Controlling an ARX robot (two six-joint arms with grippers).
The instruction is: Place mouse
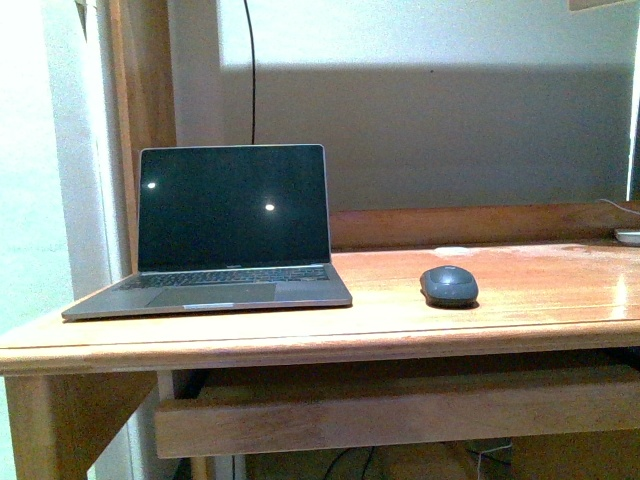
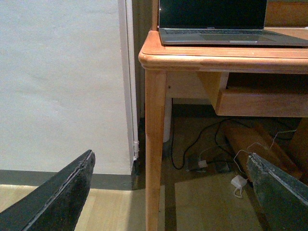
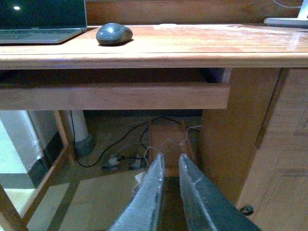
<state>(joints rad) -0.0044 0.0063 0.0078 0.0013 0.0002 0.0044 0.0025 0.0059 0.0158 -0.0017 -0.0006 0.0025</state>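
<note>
The mouse (image 1: 449, 285) is a small dark grey dome lying on the wooden desk (image 1: 540, 300), to the right of the open laptop (image 1: 225, 232). In the right wrist view the mouse (image 3: 114, 34) sits near the desk's front edge, well above and ahead of my right gripper (image 3: 171, 159), which is slightly open with nothing between its fingers and hangs below desk height. My left gripper (image 2: 171, 161) is open and empty, low beside the desk's left leg (image 2: 155, 144). Neither arm shows in the front view.
A wooden rail (image 1: 400, 410) runs under the desktop. Cables and adapters (image 2: 211, 159) lie on the floor beneath. A flat white gadget (image 1: 628, 236) rests at the desk's far right. A cabinet side (image 3: 250, 144) stands right of my right gripper.
</note>
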